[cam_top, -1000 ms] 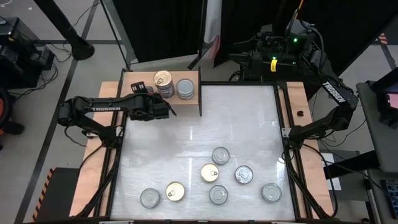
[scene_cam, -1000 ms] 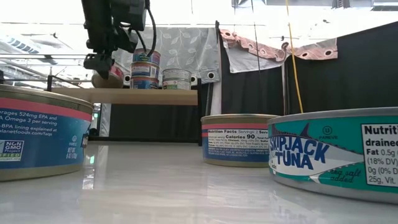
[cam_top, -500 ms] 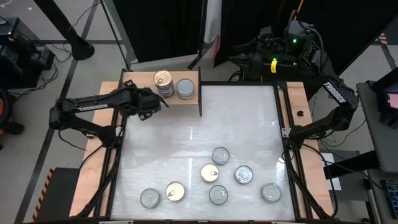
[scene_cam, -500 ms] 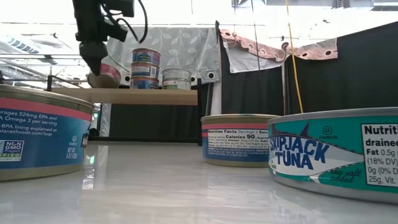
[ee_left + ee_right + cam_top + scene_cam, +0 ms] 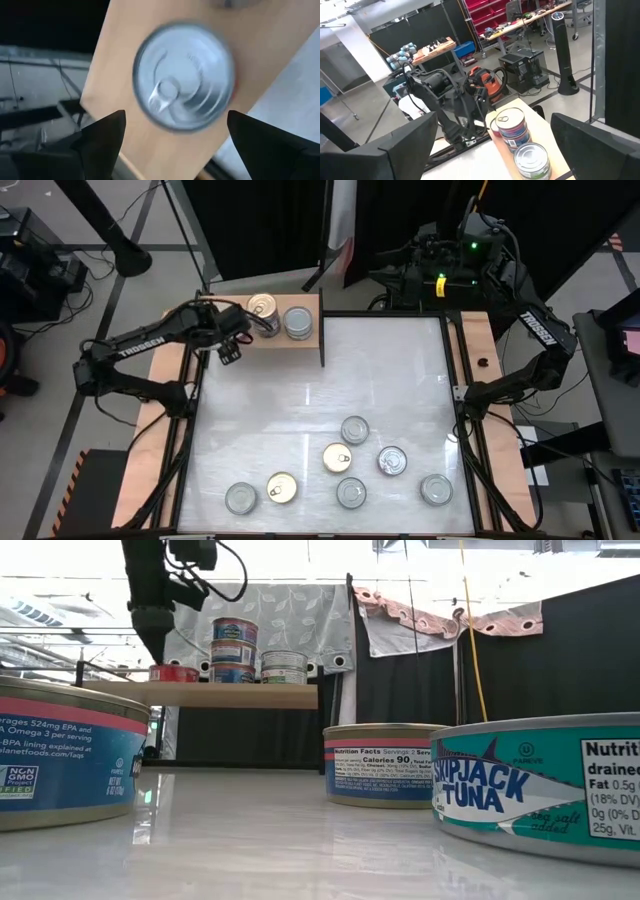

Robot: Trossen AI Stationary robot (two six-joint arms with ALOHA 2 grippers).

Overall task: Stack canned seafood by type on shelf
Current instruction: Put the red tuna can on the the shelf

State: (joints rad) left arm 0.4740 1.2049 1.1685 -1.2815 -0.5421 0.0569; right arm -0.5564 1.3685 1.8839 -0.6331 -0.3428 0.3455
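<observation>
The shelf is a light-wood board at the table's far left. On its left end a red-sided tin with a silver lid stands flat on its base. A stack of three mostly blue-labelled tins and a stack of two white-labelled tins stand beside it. My left gripper hovers open above the red tin, its fingers apart on either side and clear of it; in the high view it hides that tin. My right gripper stays open, raised beyond the table's far right.
Several more tins of canned seafood stand on the white table near its front edge, among them a gold-lidded one and silver ones. A dark upright panel closes the shelf's right end. The table's middle lies bare.
My left gripper has let go of the red tin, risen, and drawn toward the table's left edge while turning. The tin, tilted at the fingers a moment ago, now stands flat on the shelf's left end.
</observation>
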